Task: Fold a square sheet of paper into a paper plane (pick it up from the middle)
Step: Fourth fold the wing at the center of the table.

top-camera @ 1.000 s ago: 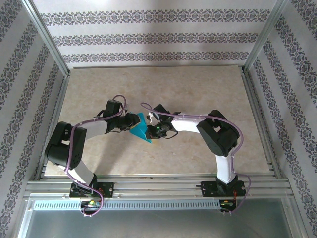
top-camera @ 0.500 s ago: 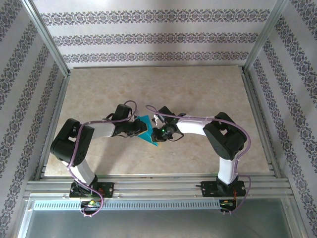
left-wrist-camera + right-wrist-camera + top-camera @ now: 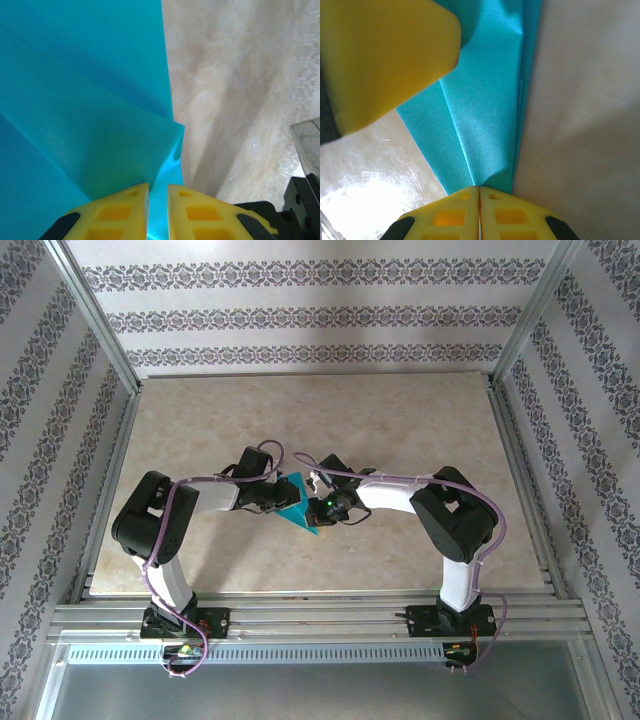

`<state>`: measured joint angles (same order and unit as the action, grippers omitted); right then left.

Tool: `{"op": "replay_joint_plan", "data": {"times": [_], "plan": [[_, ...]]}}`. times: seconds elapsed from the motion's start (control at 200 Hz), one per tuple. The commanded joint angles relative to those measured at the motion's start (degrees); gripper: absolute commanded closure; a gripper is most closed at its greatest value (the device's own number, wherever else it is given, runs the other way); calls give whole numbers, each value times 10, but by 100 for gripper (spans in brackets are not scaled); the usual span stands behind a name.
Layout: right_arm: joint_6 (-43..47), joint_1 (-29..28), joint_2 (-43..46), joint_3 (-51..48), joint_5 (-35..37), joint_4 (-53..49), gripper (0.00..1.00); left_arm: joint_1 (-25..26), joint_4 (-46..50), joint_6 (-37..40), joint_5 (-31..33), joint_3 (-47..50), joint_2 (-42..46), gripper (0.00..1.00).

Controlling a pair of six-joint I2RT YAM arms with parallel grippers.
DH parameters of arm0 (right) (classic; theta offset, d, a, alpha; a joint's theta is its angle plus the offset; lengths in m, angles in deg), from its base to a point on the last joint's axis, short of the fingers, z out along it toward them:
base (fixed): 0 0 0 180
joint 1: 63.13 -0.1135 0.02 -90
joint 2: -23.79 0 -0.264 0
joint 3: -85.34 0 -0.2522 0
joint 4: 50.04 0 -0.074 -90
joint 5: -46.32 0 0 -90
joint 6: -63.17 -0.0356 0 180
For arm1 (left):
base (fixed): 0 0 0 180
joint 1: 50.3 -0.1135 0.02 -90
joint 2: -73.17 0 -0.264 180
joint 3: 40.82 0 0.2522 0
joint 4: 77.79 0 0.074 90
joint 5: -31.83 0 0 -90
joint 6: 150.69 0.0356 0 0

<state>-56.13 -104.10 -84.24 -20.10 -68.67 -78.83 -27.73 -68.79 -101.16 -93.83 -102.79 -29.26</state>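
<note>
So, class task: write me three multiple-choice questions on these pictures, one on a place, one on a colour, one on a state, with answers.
1. Where is the paper? A. between the left gripper and the right gripper, near the table's middle; B. at the table's far right corner; C. on the front rail.
2. What colour is the paper? A. red; B. white; C. teal-blue.
3. How does the right gripper stand? A. wide open; B. shut on the paper; C. shut on nothing.
Answers: 1 A, the top view shows both grippers meeting at it mid-table. 2 C, it is teal-blue in every view. 3 B, the right wrist view shows the fingers pressed together on its edge.
</note>
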Motion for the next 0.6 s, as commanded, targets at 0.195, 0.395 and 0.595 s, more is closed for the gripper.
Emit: {"op": "replay_joint_plan", "data": {"times": [0.195,0.395,0.595], "plan": [[40,8,-27,-14,66,-104,91,2,59,47,48,-31,-35,82],[58,11,-30,-22,75,-116,92,-24,64,66,31,-49,-47,80],[69,17,-33,-26,80,-120,92,-55,105,104,28,-99,-74,78]]}}
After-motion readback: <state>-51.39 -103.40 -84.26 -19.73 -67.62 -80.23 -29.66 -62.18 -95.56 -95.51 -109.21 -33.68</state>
